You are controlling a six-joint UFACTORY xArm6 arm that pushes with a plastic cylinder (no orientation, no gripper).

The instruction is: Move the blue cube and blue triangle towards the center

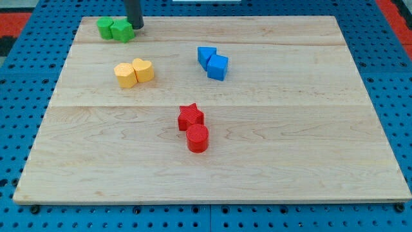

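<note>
The wooden table [212, 174] lay on a blue pegboard [26, 77], and I read it as a clock face, with 12 at the view's top.

At about 11 o'clock, near the top edge, 2 green blocks [114, 29] sat touching each other; they were a cylinder on the left and a star on the right. My tip [136, 26] stood just beside the right-hand green block, touching it or nearly so. The rod [134, 9] rose out of the view's top. It carried no pincer, so there was nothing to be open or closed.

At about 10 o'clock, closer in, 2 yellow blocks [134, 72] stood pressed together, the left 1 slightly lower in the view.

Just below the middle, toward 6 o'clock, the red star [190, 116] touched the red cylinder [197, 138], which lay at the star's lower right.

At about 12 to 1 o'clock, just above the middle, the blue triangle [206, 55] and the blue cube [217, 66] sat touching, the cube at the triangle's lower right. Both were well apart from my tip, which stood off to their upper left.
</note>
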